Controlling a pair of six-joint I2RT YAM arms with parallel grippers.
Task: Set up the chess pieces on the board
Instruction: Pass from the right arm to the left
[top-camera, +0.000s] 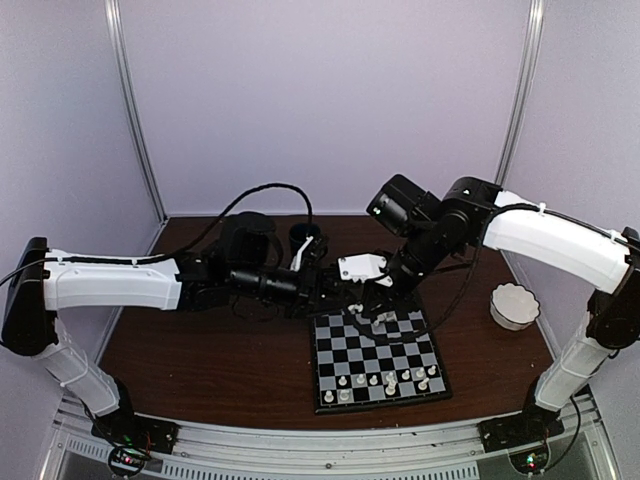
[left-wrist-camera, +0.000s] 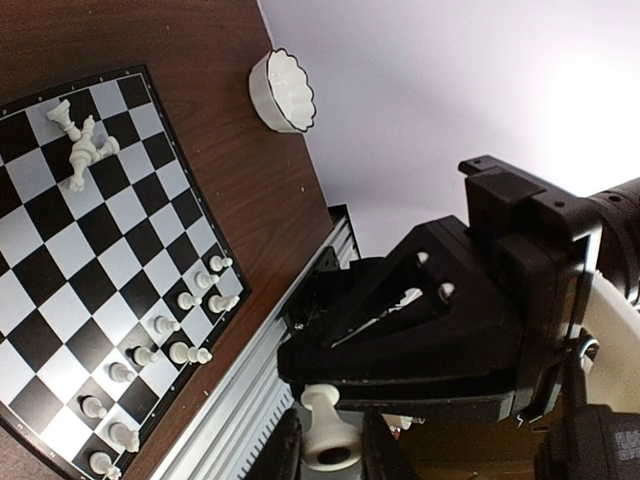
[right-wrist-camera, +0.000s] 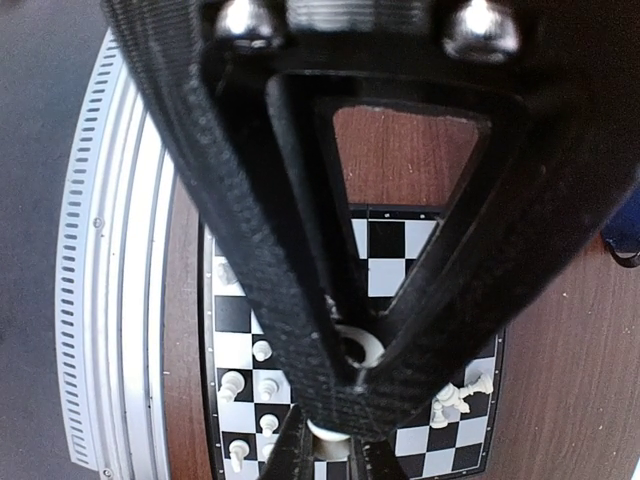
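The board lies right of centre, and also shows in the left wrist view and the right wrist view. Several white chess pieces stand along its near rows. Two or three lie tumbled near its far edge. My left gripper is partly open around a white chess piece, held in the air. My right gripper meets it tip to tip above the board's far edge. A white piece sits between its narrow fingers.
A white scalloped bowl stands on the brown table right of the board. A dark mug stands at the back behind the left arm. The aluminium rail runs along the near table edge.
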